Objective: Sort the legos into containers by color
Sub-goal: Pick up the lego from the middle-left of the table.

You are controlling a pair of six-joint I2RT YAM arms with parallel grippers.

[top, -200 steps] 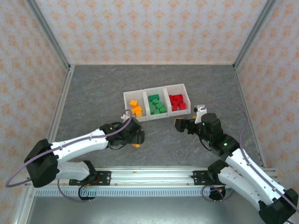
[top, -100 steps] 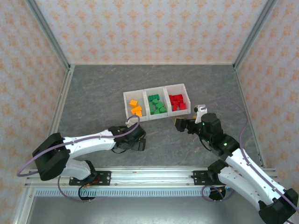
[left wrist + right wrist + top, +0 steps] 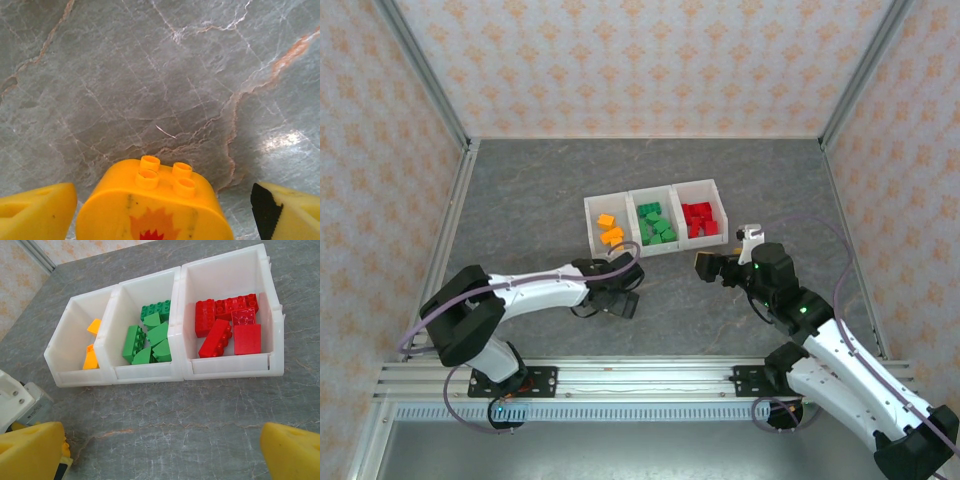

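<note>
1. I'm watching the left tool [image 3: 622,302] lowering toward the grey marble bench [image 3: 520,190], in front of the row of three white plastic bins [image 3: 150,372].
2. It's straddling the rounded orange-yellow flame-print brick [image 3: 155,205]: jaws wide, gap at one finger, not clamped yet.
3. Right tool [image 3: 162,452] is staying wide open, empty.
4. Judging: grip next, then leftmost bin [image 3: 589,228].

The left arm [image 3: 530,290] is stretched low to the right, the left gripper [image 3: 622,303] angled down; its fingers [image 3: 35,210] are seen either side of a brick [image 3: 155,205], grip unclear. The right arm [image 3: 820,340] is reached forward-left, the right gripper [image 3: 705,268] spread wide apart
</note>
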